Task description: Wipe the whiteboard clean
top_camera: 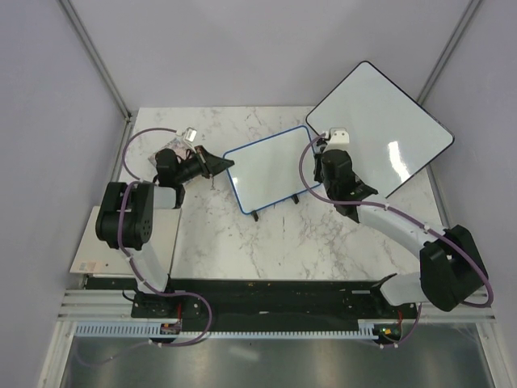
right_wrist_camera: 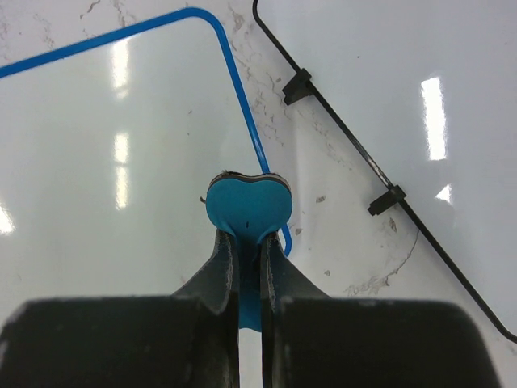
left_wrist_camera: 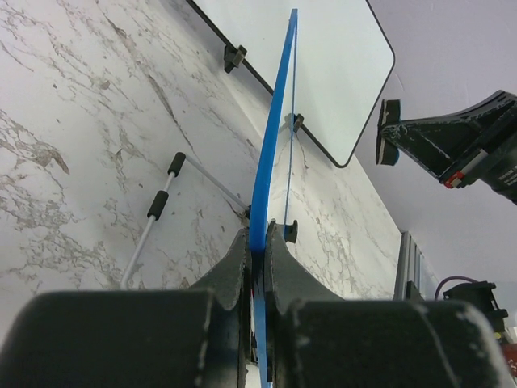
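Left wrist: whiteboard (left_wrist_camera: pixel 273 129), thin blue frame edge-on, clamped by left gripper (left_wrist_camera: pixel 257 238) (right gripper (right_wrist_camera: pixel 249 242) pinches teal pad (right_wrist_camera: pixel 246 204)).

This is a robotics lab test cell. The left arm (top_camera: pixel 121 214) and the right arm (top_camera: pixel 396 220) are bolted to a dark base plate (top_camera: pixel 275 293) at the near edge of a marble-patterned surface (top_camera: pixel 242 242). Plain pale panels (top_camera: pixel 242 48) on aluminium struts (top_camera: pixel 95 56) box it in. Purple cables (top_camera: pixel 149 131) trail from the arms, and a slotted cable duct (top_camera: pixel 258 330) runs along the front.
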`<move>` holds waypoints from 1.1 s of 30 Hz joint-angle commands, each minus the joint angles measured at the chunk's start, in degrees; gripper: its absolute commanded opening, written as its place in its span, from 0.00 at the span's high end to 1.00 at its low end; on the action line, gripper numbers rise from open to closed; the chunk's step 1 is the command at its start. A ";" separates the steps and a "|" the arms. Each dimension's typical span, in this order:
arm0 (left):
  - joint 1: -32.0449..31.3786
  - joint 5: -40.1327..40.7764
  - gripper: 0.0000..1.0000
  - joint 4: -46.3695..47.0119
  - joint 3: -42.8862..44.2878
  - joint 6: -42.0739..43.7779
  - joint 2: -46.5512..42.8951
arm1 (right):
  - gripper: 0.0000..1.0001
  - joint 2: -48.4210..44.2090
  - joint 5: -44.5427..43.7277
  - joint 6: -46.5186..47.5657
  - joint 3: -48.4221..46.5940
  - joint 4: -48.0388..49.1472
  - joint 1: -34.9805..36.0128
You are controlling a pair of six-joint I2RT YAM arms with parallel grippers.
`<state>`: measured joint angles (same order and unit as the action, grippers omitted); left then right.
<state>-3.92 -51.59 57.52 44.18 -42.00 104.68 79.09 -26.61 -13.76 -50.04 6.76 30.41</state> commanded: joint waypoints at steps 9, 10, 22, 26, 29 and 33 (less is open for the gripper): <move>-1.44 -5.27 0.98 -13.48 -2.70 10.45 -5.89 | 1.00 -8.07 4.02 -5.39 9.78 -6.58 -0.09; -1.44 -5.27 0.98 -13.83 -2.96 10.36 -6.07 | 1.00 -8.33 5.24 -6.01 11.01 -6.59 -0.09; -0.82 -0.79 0.98 -22.71 -4.98 14.31 -13.00 | 0.99 -2.37 13.43 -13.39 16.73 -10.02 -0.09; 0.14 0.35 0.98 -22.71 -7.00 13.87 -14.86 | 0.82 0.10 16.05 -14.10 18.31 -7.13 -0.09; 0.32 1.93 0.98 -23.77 -7.80 14.05 -15.47 | 0.54 0.72 18.17 -14.28 19.63 -3.00 -0.18; 0.58 2.11 0.98 -23.68 -8.50 13.70 -16.18 | 0.31 -1.56 18.00 -14.89 21.39 -0.35 -0.09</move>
<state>-3.38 -49.17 38.15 37.63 -33.06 90.11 79.22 -10.15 -27.46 -30.65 2.55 30.41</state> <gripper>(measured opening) 0.061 0.629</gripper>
